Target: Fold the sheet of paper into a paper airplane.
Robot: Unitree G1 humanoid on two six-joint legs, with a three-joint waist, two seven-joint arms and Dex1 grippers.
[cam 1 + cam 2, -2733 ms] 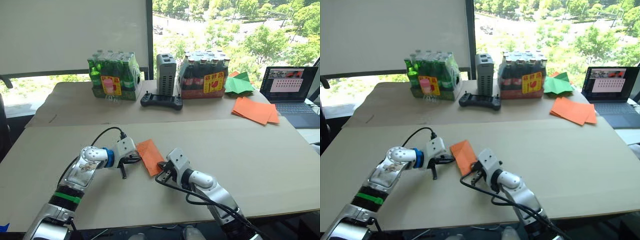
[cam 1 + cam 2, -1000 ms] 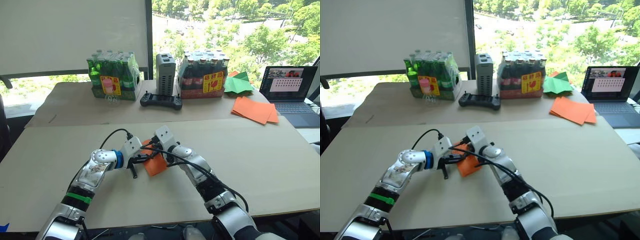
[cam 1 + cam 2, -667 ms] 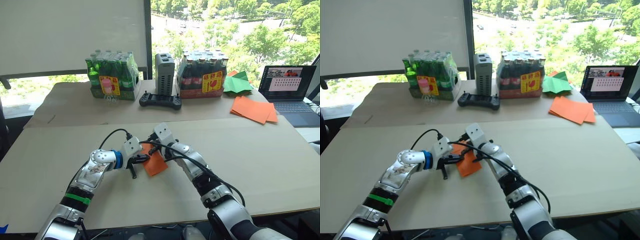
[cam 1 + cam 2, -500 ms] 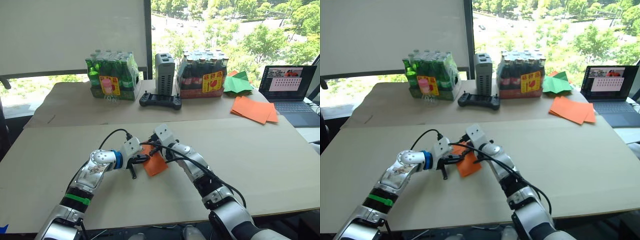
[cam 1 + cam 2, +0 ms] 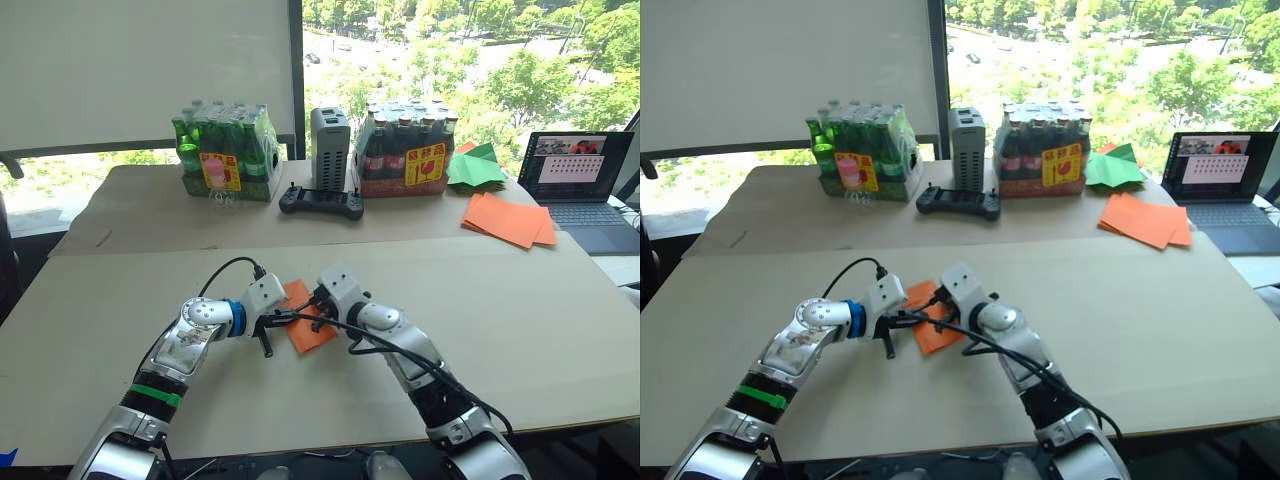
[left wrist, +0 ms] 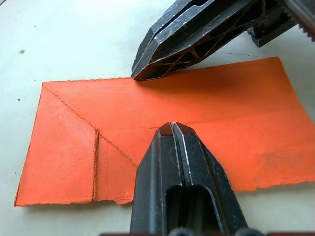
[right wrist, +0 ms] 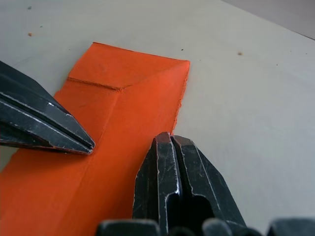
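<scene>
- The sheet of paper (image 5: 305, 318) lies flat on the cardboard-covered worktop (image 5: 520, 330), near the front middle, between the two arms. It is folded to a narrow strip with a diagonal crease and a folded corner at one end.
- Left gripper (image 6: 172, 129): fingers closed together, nothing between them, tip pressing down mid-strip.
- Right gripper (image 7: 169, 140): fingers closed too, tip at the strip's long edge; the right wrist view leaves it unclear whether it sits on the paper or just beside it.
- Step in hand, my read: pinning and creasing. Not yet a dart, no wings, so mid-task.
- To do it well: keep one tip as an anchor and drag the other along the fold line. Light, steady pressure, since thin paper will skid or tear on cardboard. Don't lift both tips at once.
- Containers at the far edge: shrink-wrapped pack of green bottles (image 5: 224, 150) and shrink-wrapped pack of dark bottles (image 5: 410, 148), both full and sealed.
- Also at the back: grey box (image 5: 332, 148), black controller (image 5: 320, 202), stack of flat orange sheets (image 5: 508, 220), green paper pieces (image 5: 477, 167), laptop (image 5: 583, 180). All well apart from the work.
</scene>
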